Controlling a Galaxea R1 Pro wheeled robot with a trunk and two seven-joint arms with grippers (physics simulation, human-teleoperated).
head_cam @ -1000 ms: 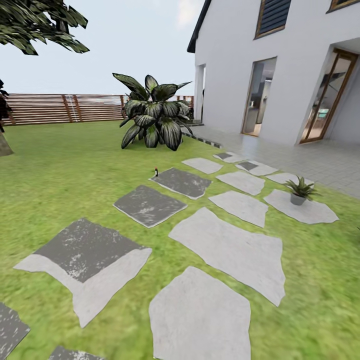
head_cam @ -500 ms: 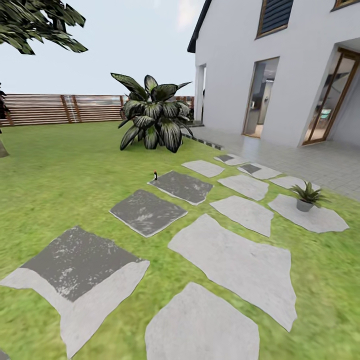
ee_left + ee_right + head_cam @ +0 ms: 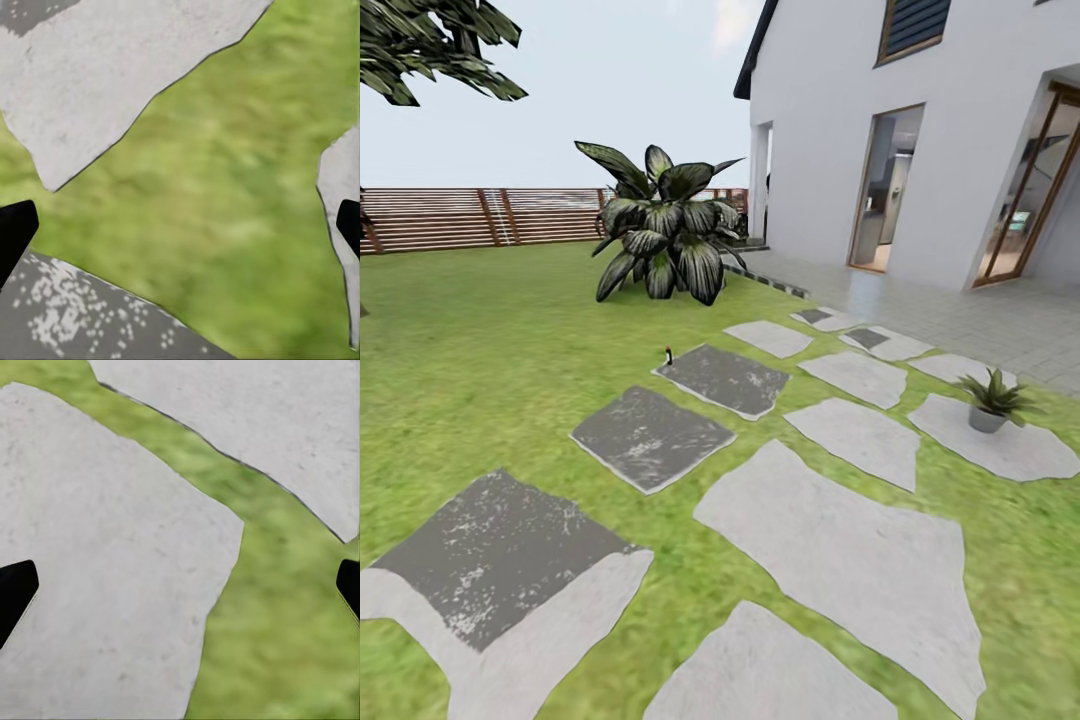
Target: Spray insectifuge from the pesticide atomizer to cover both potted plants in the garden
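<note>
The pesticide atomizer [image 3: 668, 354], a tiny dark bottle with a red top, stands upright on the lawn at the left corner of a dark stepping stone [image 3: 723, 379], far ahead of me. One potted plant [image 3: 992, 400], a green rosette in a grey pot, sits on a pale stone [image 3: 1015, 448] at the right. The second potted plant is out of view. My left gripper [image 3: 180, 229] hangs open over grass between stones, holding nothing. My right gripper [image 3: 180, 589] is open above a pale stone and a strip of grass, also holding nothing.
Irregular grey stepping stones [image 3: 860, 545] cross the lawn ahead. A big striped dark-leaved shrub [image 3: 660, 235] stands behind the atomizer. A brown slatted fence [image 3: 480, 215] closes the back. A white house [image 3: 920, 140] with a tiled terrace [image 3: 960, 320] lies to the right.
The whole head view has shifted as the robot rolled forward: stones, the pot and the shrub look nearer. No thing in the garden has itself moved.
</note>
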